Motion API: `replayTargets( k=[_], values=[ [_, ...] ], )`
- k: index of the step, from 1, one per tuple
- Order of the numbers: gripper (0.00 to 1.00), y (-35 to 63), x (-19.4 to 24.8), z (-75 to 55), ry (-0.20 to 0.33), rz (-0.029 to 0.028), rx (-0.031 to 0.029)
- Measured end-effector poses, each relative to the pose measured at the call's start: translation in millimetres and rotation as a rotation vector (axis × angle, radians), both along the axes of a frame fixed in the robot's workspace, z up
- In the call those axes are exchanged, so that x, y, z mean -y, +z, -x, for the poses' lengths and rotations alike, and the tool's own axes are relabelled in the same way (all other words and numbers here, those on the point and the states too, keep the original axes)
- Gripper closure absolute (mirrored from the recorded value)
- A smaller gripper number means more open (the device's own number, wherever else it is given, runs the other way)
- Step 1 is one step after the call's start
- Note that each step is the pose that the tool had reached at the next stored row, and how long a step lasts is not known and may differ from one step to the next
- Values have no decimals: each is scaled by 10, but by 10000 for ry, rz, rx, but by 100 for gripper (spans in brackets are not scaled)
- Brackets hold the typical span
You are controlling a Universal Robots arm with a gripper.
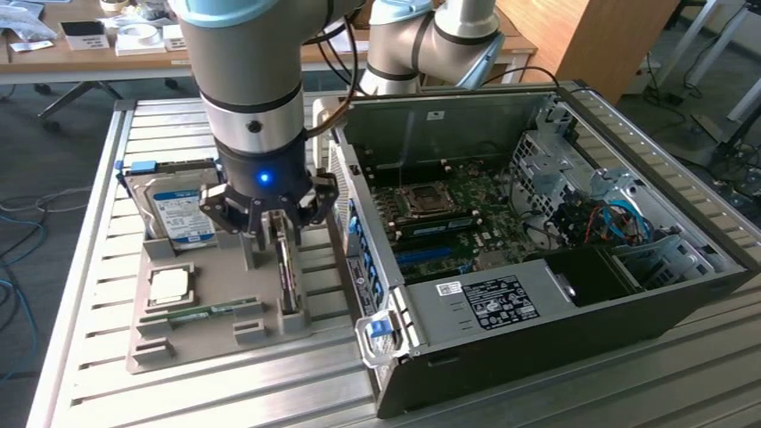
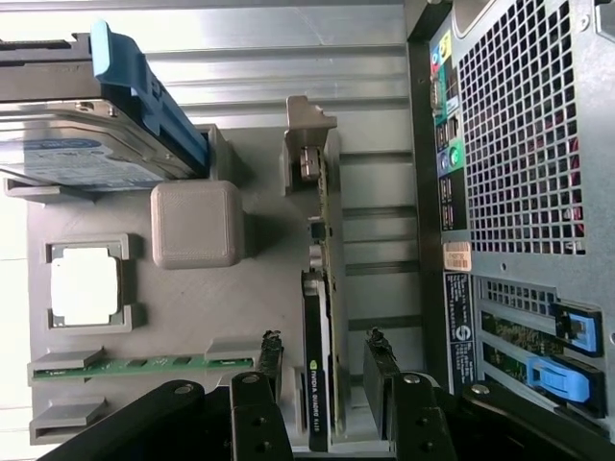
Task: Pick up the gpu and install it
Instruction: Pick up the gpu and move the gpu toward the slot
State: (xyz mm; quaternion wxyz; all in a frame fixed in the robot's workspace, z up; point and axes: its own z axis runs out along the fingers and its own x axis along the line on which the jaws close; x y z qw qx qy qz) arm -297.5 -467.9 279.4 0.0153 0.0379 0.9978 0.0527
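The gpu (image 2: 317,365) stands on edge in a slot of the grey tray (image 1: 214,343) on the desk (image 1: 84,392), just beside the open computer case (image 1: 666,294). The jaws are spread, straddling the card, one each side and seemingly clear of it. The pick-up looks in hand; gripping calls for closing squarely on both faces.

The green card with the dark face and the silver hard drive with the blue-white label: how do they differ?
The green card stands on its thin edge; the silver hard drive stands upright too, label showing. The card is far thinner than the drive. The open gripper straddles the card; the drive sits apart from it. Both rest in the grey tray.
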Motion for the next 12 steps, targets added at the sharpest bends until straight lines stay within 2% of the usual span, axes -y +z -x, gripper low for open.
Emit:
replayTargets(
  k=[8,12],
  values=[
    [53,-39,0,0,-1,4,4],
    [53,-63,0,0,1,26,-1]
  ],
)
